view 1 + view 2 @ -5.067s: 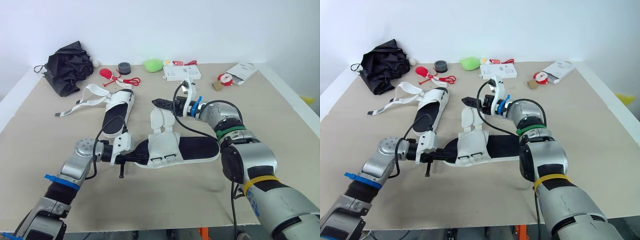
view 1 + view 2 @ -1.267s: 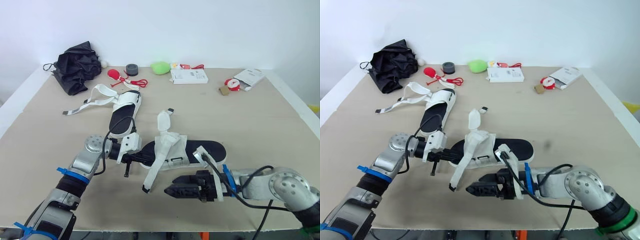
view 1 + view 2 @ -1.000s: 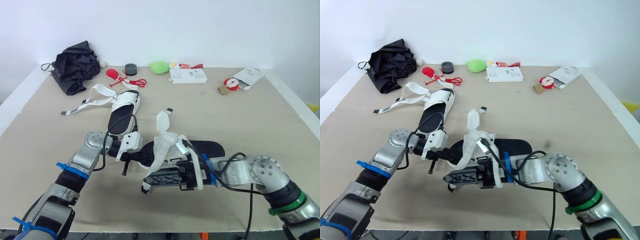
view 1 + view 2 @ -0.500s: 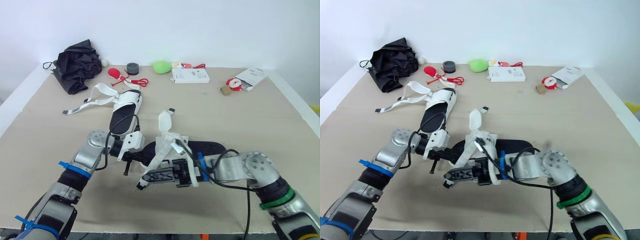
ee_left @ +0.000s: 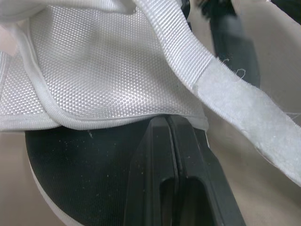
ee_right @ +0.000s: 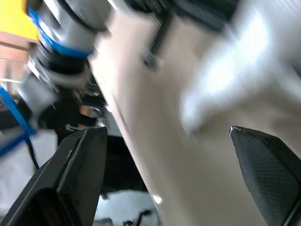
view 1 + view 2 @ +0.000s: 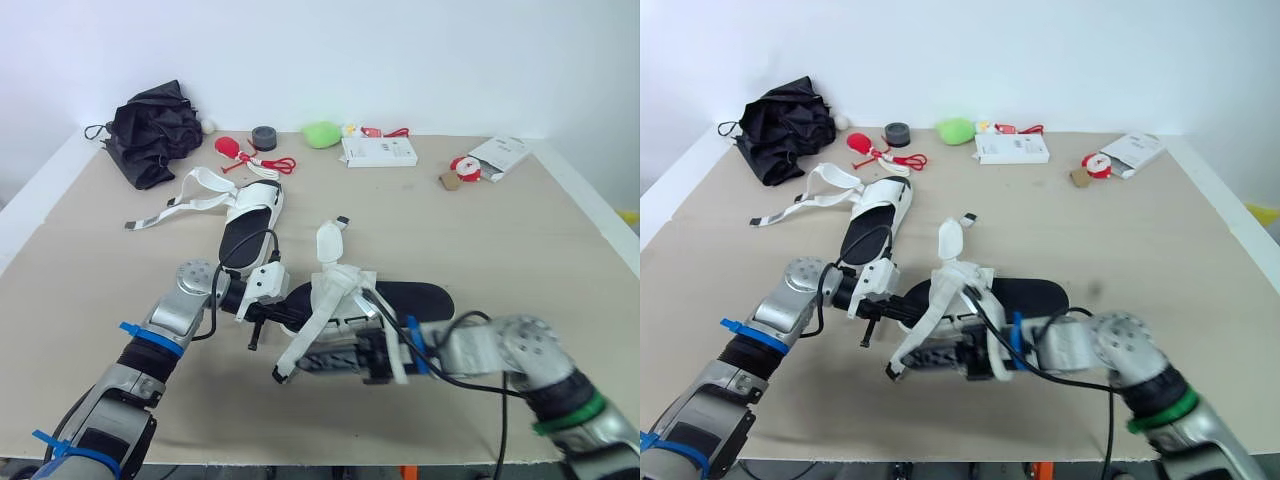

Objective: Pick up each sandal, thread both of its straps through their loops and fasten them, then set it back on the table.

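Watching the near sandal: left gripper has its fingers together, tips on the black footbed end. Right gripper is spread wide, with the loose strap hanging at its fingertips. My guess: light shoe, firm sole, floppy webbing; pinch the strap near its fuzzy tip. No legible writing.

The near sandal lies lengthwise across the front of the desk, its black footbed facing up inside a white sole rim. Its white mesh upper is bunched over the middle and both straps are undone: the upper strap stands up with a dark tip, and the lower strap trails toward the desk's front edge. The far sandal, of the same make, lies flat behind it to the left, its loose straps splayed out leftward.
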